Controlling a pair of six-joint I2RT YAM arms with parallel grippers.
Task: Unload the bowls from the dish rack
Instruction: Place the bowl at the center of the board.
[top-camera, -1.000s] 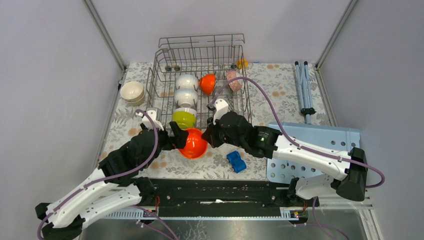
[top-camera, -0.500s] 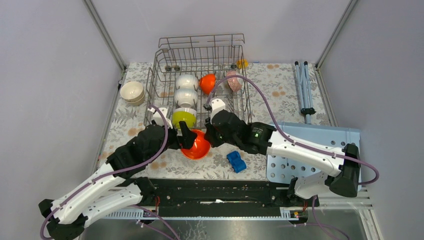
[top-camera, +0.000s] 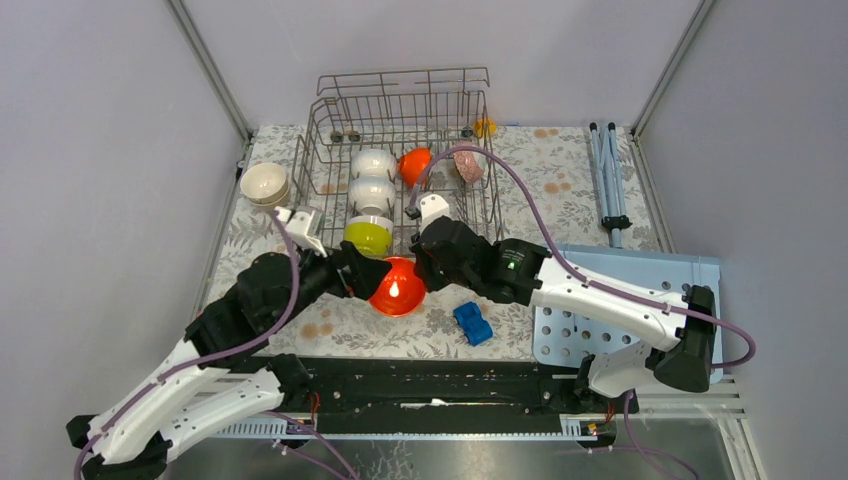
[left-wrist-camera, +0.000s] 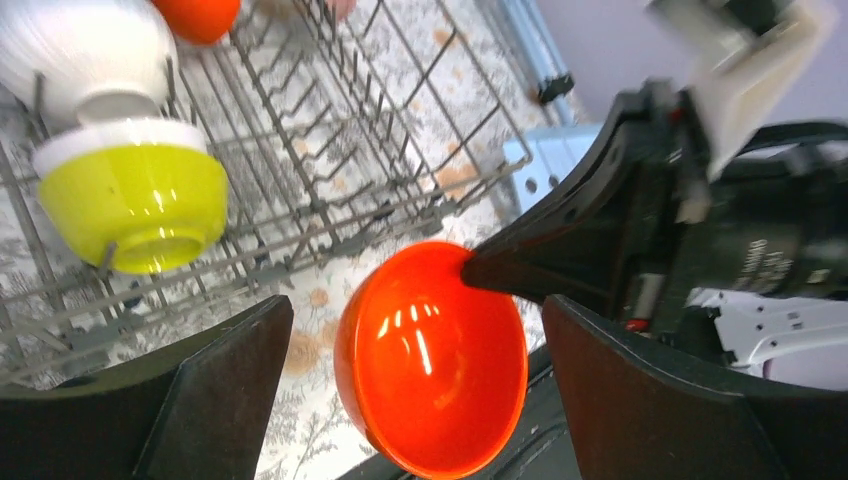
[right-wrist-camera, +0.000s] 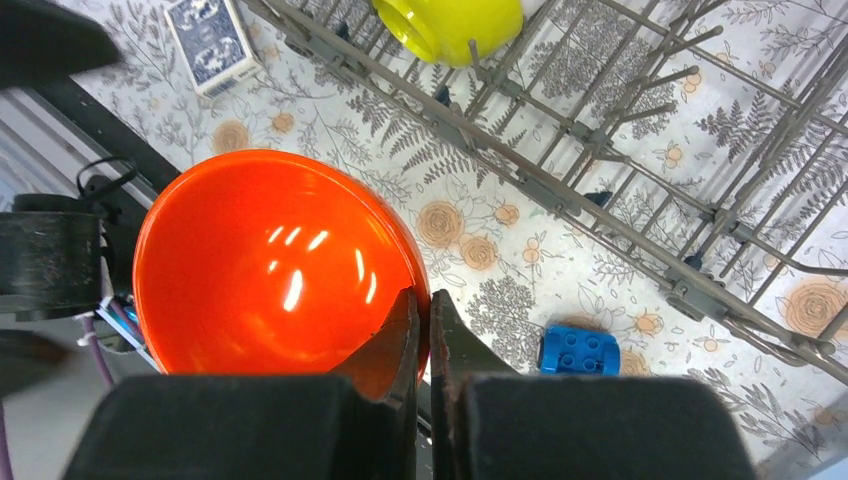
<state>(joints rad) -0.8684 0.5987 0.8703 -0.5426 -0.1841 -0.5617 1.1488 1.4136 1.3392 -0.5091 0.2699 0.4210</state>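
Note:
My right gripper (top-camera: 418, 277) is shut on the rim of a bright orange bowl (top-camera: 397, 287), holding it tilted above the table just in front of the dish rack (top-camera: 330, 115). In the right wrist view the fingers (right-wrist-camera: 422, 300) pinch the bowl's wall (right-wrist-camera: 270, 260). My left gripper (top-camera: 368, 280) is open; its jaws stand on either side of that bowl (left-wrist-camera: 435, 355) without touching it. In the rack sit two white bowls (top-camera: 372, 163), a yellow-green bowl (top-camera: 368, 238), a small orange bowl (top-camera: 415, 166) and a patterned bowl (top-camera: 467, 165).
A beige bowl (top-camera: 265, 184) stands on the table left of the rack. A blue toy car (top-camera: 473, 323) lies right of the held bowl. A light-blue perforated board (top-camera: 640, 275) lies at the right. A small blue-patterned box (right-wrist-camera: 215, 40) lies by the rack's front corner.
The left wrist has swung round and its open jaws now flank the orange bowl. The right gripper with the bowl has shifted slightly right, and the bowl is tilted more towards the left gripper.

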